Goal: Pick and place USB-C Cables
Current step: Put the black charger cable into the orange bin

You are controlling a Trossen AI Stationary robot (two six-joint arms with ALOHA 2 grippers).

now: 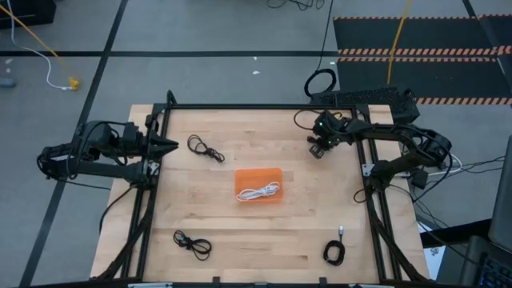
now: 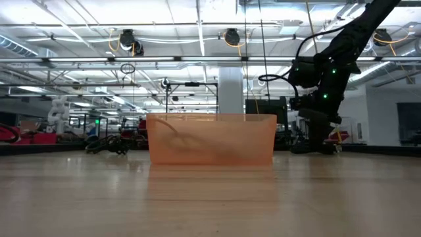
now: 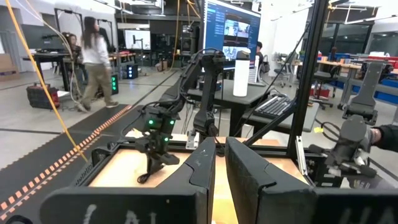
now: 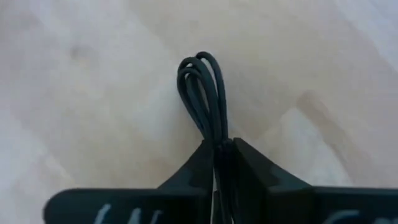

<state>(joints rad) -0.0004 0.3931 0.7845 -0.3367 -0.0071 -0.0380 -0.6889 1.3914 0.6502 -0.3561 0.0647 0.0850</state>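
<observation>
Slippage worries me. From the left — left gripper [image 1: 168, 145] idles clenched at the table [image 1: 304, 240] edge, black cables [image 1: 205, 149] lie loose, a white one sits in the orange tray [image 1: 258, 175], and the right gripper [image 4: 222, 149] pinches a thin black coil [image 4: 202, 93] above bare wood — it could slide free. People move beyond.

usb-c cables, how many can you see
5: white one in the tray; black ones far-left, near-left, near-right; one pinched in the right gripper, its loop sticking out.
</observation>
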